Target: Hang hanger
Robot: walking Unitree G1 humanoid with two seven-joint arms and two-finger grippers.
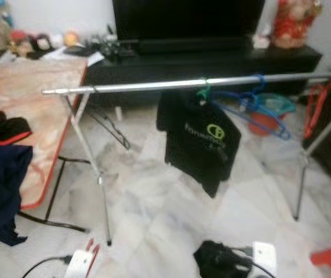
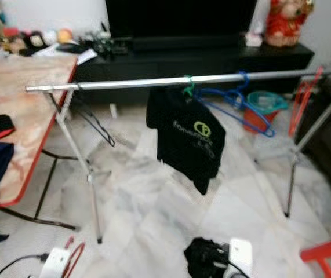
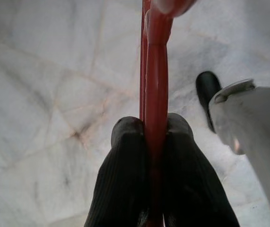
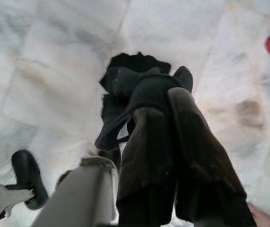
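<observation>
Left and right eye views. A silver clothes rail [image 1: 171, 85] spans the room on slanted legs over a pale marbled floor [image 1: 165, 214]. From it hangs a black T-shirt [image 1: 197, 139] on a green hanger hook [image 1: 202, 92]; the shirt bears a yellow-green round emblem and a line of pale lettering, too blurred to read. Just beside it hang blue hangers [image 1: 252, 107], and red hangers [image 2: 301, 104] near the rail's right end. On the stretch of rail between its left end and the shirt hangs a black hanger. A red-edged table [image 1: 37, 116] with dark clothing [image 1: 0, 174] stands on the left, its corner close to the rail's left leg. A black TV cabinet [image 1: 211, 61] runs behind the rail. A red stool edge [image 1: 330, 255] shows at lower right. Open floor lies between the rail's legs and in front of them. At the bottom edge the left gripper [image 1: 90, 255] holds a red hanger [image 1: 94, 250]; the right gripper [image 1: 226, 258] carries a bunched black cloth [image 1: 214, 258].

Left wrist view. Two black fingers [image 3: 125, 170] are clenched on the red hanger [image 3: 156, 71], which runs straight out between them, above the floor and well below the rail.

Right wrist view. The black fingers [image 4: 191, 142] press together around the black cloth [image 4: 135, 80], which bunches at and beyond the tips, above the marbled floor.
</observation>
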